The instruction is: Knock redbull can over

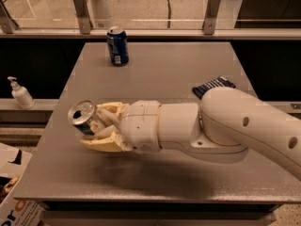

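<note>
The redbull can [82, 112] is a slim silver and blue can near the table's front left. It leans with its shiny top turned toward the camera. My gripper [92, 129] reaches in from the right and is closed around the can's body. One cream finger [109, 111] is above the can and one is below it. The can's lower part is hidden between the fingers. The can's base does not touch the grey table [160, 69].
A darker all-blue can [117, 46] stands upright at the table's far left. A dark blue packet [214, 85] lies at the right, partly behind my arm. A white pump bottle [20, 94] stands on a ledge to the left. A cardboard box [14, 206] sits below the front left corner.
</note>
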Robot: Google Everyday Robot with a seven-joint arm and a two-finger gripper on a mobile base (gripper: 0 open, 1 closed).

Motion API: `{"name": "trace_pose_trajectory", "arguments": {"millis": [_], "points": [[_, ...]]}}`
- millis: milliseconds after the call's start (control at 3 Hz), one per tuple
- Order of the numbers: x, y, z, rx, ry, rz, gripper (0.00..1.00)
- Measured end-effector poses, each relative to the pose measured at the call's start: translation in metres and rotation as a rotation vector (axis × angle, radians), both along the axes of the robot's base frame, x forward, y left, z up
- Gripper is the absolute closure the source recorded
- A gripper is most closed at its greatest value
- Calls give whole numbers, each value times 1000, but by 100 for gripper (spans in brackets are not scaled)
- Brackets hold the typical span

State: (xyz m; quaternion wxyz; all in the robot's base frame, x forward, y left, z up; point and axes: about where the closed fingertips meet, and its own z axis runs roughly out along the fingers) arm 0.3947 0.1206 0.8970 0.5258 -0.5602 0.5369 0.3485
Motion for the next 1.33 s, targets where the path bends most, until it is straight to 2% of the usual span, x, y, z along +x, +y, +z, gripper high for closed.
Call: {"name": "trace_pose_trajectory", "arguments": {"millis": [333,667,1333], "points": [[18,-35,8,-87,-36,-37,100],[28,-61,19,-212,-88,-49,100],[28,-91,16,-527,-182,-30,100]]}}
